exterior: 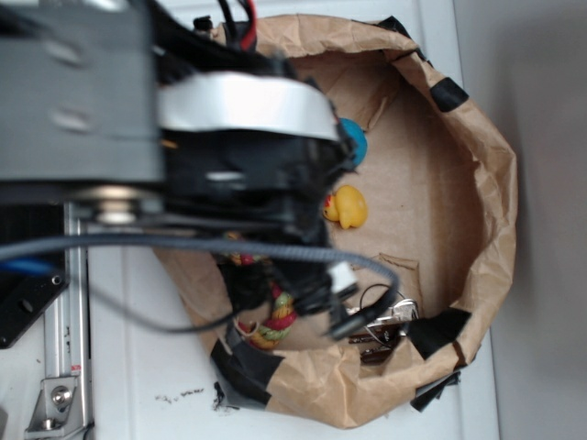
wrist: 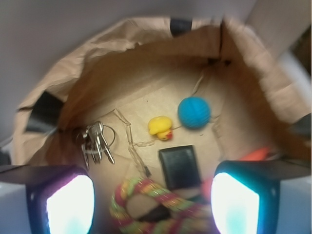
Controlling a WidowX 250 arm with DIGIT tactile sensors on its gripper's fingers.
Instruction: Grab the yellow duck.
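The yellow duck (wrist: 161, 127) lies on the floor of a brown paper bag (wrist: 97, 63), just left of a blue ball (wrist: 194, 112). In the exterior view the duck (exterior: 348, 206) shows at the edge of the arm, below the ball (exterior: 354, 144). My gripper (wrist: 152, 207) is open and empty, its two glowing pads (wrist: 70, 204) spread wide at the bottom of the wrist view. It hovers over the braided rope toy (wrist: 151, 200), short of the duck. In the exterior view the arm hides the gripper.
A black rectangular block (wrist: 179, 165) lies between the gripper and the duck. A bunch of keys (wrist: 96, 141) lies left. The bag's crumpled walls (exterior: 486, 183) ring everything, with black tape patches (exterior: 438, 330) on the rim.
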